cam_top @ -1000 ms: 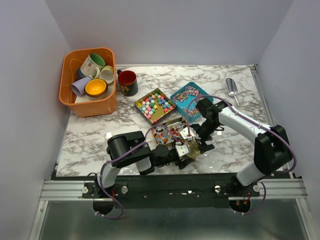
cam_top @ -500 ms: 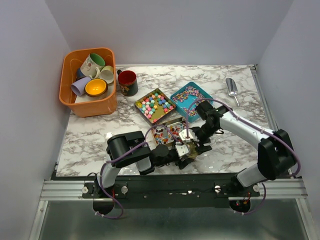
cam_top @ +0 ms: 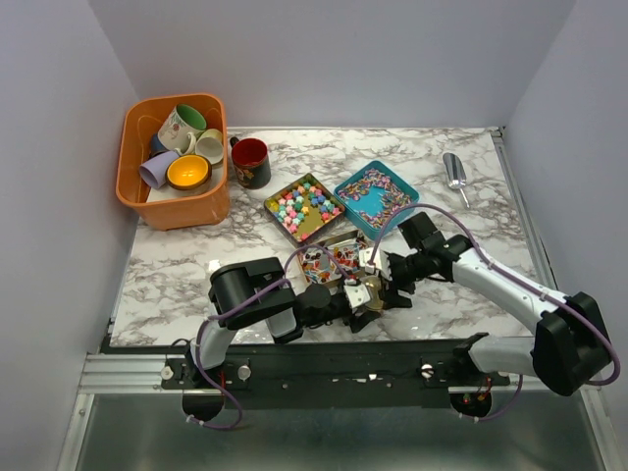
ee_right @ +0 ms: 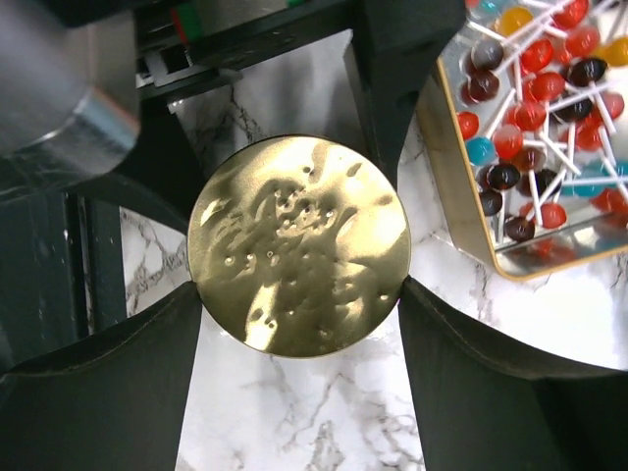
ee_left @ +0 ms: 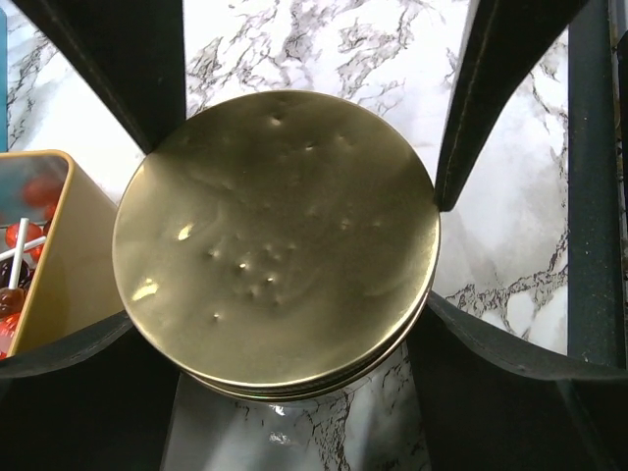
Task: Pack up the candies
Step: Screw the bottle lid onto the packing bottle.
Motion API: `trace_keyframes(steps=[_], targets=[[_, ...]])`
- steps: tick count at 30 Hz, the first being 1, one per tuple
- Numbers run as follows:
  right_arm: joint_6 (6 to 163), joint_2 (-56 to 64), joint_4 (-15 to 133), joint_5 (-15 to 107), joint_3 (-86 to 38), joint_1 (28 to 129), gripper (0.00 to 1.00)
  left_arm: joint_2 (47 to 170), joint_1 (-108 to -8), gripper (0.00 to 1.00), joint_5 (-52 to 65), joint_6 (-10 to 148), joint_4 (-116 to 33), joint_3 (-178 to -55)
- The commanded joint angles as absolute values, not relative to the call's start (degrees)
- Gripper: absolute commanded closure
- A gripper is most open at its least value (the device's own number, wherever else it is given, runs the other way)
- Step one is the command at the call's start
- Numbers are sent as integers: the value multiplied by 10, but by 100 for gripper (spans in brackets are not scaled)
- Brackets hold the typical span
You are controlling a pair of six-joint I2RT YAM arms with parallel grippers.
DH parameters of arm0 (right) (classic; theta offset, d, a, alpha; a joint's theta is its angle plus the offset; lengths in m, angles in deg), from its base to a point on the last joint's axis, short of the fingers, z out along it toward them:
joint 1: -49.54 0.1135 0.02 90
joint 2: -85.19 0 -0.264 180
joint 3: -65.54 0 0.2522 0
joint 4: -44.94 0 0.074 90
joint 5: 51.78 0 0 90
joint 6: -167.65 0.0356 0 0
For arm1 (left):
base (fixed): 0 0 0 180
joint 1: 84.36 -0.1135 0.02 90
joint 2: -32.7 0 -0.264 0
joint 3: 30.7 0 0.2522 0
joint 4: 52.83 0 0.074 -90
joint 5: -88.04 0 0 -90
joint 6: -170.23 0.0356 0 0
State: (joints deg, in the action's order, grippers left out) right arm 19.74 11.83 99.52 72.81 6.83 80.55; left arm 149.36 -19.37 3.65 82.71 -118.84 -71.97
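Note:
A round gold tin with a dimpled gold lid [cam_top: 367, 290] stands near the front edge, and both grippers meet at it. My left gripper [cam_top: 355, 297] is shut on the tin from the left; in the left wrist view [ee_left: 280, 314] the lid [ee_left: 275, 240] fills the gap between the fingers. My right gripper [cam_top: 383, 287] is shut on the lid from the right [ee_right: 299, 289]. Candies lie in three open tins: pastel sweets [cam_top: 304, 207], wrapped pieces in a teal tin [cam_top: 376, 193], and lollipops [ee_right: 530, 98] in a gold square tin [cam_top: 329, 257].
An orange basket [cam_top: 132, 191] of mugs stands at the back left with a red mug [cam_top: 250, 162] beside it. A metal scoop [cam_top: 454, 172] lies at the back right. The lollipop tin's wall [ee_left: 69, 265] is right beside the gold tin.
My right gripper has turned and closed on the gold lid, the arm stretching low. The left gripper has stayed on the tin.

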Motion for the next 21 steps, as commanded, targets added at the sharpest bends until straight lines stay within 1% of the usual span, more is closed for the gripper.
trace_keyframes(steps=[1,2,4,5,7,8,9,10,11,13,14,17,19,21], targets=[[373,108,954,668,128,817,31,1500,-191,22,2,857,-1126,-708],[399,112,953,663,126,816,29,1499,-191,22,2,856,-1126,-708],[392,125,981,672,118,817,27,1499,-191,22,4,858,-1123,-708],[405,133,984,664,109,817,21,1499,-191,22,4,859,-1122,-708],[412,165,1004,640,99,815,14,1499,-191,22,3,859,-1119,-707],[414,180,1011,628,92,812,1,1497,-191,22,3,859,-1118,-707],[416,200,1015,618,91,805,0,1496,-191,22,6,861,-1118,-706],[407,249,1032,622,89,796,0,1496,-191,22,9,862,-1118,-705],[372,271,1043,630,86,777,0,1495,-191,22,12,862,-1120,-704],[332,314,1062,641,89,771,0,1496,-191,22,16,859,-1121,-703],[287,344,1066,647,91,770,0,1497,-191,22,16,859,-1123,-703],[213,354,1058,670,102,770,0,1498,-191,25,19,854,-1119,-703],[176,336,1041,693,107,770,0,1497,-191,30,15,847,-1118,-704],[124,288,1030,713,102,769,0,1497,-191,45,11,846,-1111,-706]])
